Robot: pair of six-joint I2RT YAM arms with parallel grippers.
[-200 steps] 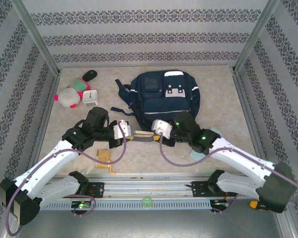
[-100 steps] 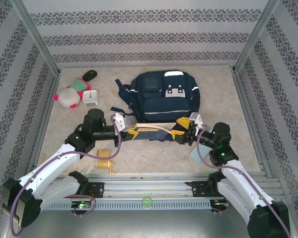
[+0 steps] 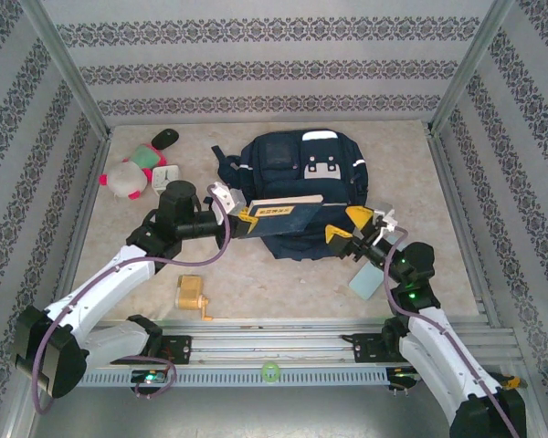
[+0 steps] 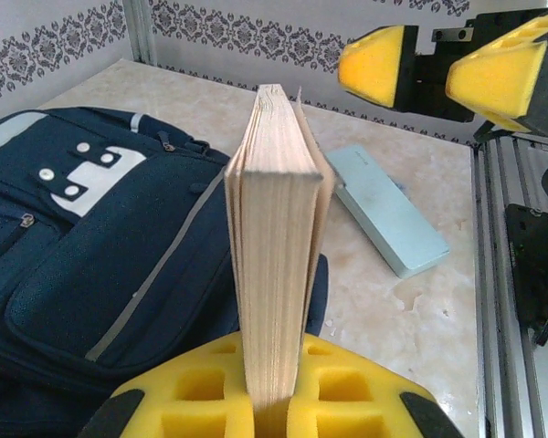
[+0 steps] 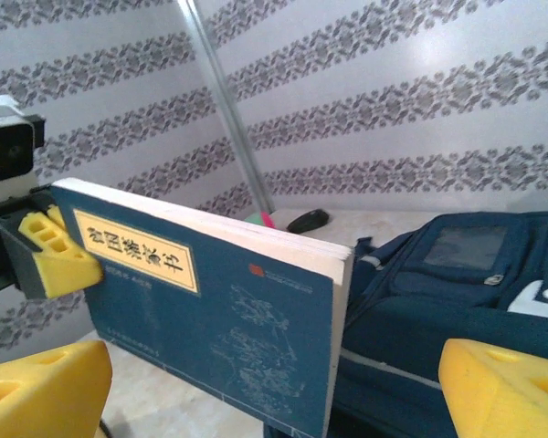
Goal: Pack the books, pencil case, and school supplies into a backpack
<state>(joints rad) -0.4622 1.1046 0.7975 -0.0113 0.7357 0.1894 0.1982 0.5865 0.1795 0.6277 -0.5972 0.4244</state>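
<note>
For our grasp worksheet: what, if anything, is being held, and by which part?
The left gripper clamps the book by one end, across both covers; the right gripper is open and empty.

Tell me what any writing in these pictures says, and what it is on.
Book, yellow title label: a row of characters, too blurred to quote.
Book cover, beside the small red mark: tiny print, unreadable.
Clock: face too small to read.
Backpack: no writing can be made out.

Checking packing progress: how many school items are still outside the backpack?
3: the book in the left tool, the pencil case off the backpack's near right corner, the sharpener near the front rail.
</note>
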